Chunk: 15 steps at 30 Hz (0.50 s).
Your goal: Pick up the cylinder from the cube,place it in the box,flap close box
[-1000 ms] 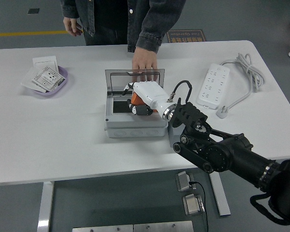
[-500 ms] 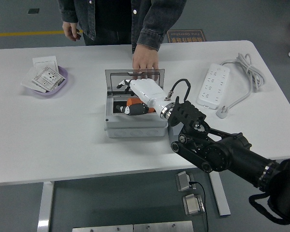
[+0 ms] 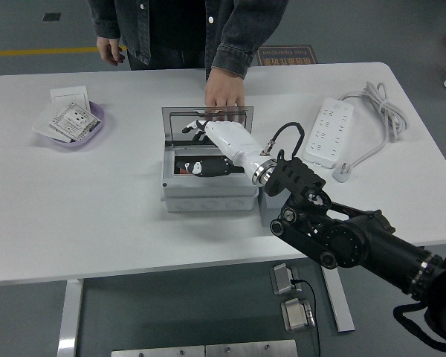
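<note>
Right hand (image 3: 212,152): white, reaching from lower right of frame into the box; fingers dark-tipped, spread open; whether anything is held cannot be told.
Box (image 3: 208,195): grey, centre of frame, open; clear lid (image 3: 207,119) standing upright at its far edge.
Cylinder: not clearly seen; only a small orange patch visible inside the box beneath the fingers, identity uncertain.
Cube (image 3: 266,212): grey block just right of the box, largely hidden behind the arm.
Person's hand (image 3: 224,97): resting on the top edge of the lid, upper centre.
Power strip (image 3: 328,132): white, right of frame, cord (image 3: 383,111) looped beside it.
Dish (image 3: 89,128): purple, upper left, holding white switch plates (image 3: 65,119).
Table (image 3: 97,208): white, bearing all of the above.
</note>
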{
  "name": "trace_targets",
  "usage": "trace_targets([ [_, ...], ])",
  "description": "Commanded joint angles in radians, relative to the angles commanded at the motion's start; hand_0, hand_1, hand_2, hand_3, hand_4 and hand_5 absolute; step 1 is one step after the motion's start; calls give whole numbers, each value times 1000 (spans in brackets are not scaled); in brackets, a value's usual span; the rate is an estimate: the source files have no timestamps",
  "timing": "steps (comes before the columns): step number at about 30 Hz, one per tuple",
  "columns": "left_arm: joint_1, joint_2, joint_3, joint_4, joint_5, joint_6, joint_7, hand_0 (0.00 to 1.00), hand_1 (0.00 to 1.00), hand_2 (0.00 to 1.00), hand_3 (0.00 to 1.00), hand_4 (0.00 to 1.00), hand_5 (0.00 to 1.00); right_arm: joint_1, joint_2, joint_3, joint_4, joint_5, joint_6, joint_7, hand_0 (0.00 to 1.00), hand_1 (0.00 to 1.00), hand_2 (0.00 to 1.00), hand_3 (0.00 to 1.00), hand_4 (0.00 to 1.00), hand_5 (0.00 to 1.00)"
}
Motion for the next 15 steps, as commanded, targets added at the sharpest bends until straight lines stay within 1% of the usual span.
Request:
trace_targets([
  [3, 2, -1, -1, 0, -1, 1, 0, 637, 679, 649, 638, 730, 486, -20, -45, 26, 70, 40, 18, -13, 725, 580, 615, 767, 879, 552],
  [6, 2, -2, -2, 0, -3, 2, 0, 637, 679, 649, 638, 730, 486, -32, -89, 69, 146, 49, 40, -33, 725, 580, 615, 767, 879, 552],
  [7, 2, -2, -2, 0, -3, 2, 0, 637, 679, 648, 638, 729, 485, -31, -98, 83, 168, 49, 45, -37, 702, 544, 616, 765, 875, 560],
  [9, 2, -2, -2, 0, -3, 2, 1, 637, 679, 648, 638, 729, 485, -19, -114, 112, 216, 49, 55, -44, 702, 544, 616, 765, 875, 560],
  [10, 2, -2, -2, 0, -3, 2, 1, 637, 679, 648, 638, 729, 485, -12, -117, 121, 228, 48, 58, -46, 702, 544, 616, 765, 875, 560],
  [12, 0, 0, 0, 0, -5, 2, 1, 637, 679, 648, 638, 729, 485, 12, -120, 135, 228, 45, 63, -48, 702, 544, 616, 765, 875, 560],
  [13, 0, 0, 1, 0, -6, 2, 1, 637, 679, 648, 637, 728, 485, 23, -120, 138, 219, 46, 65, -48, 680, 549, 621, 759, 874, 561],
  [15, -2, 1, 2, 0, -8, 2, 1, 637, 679, 648, 637, 728, 485, 51, -113, 142, 184, 50, 67, -44, 680, 549, 621, 759, 874, 561],
])
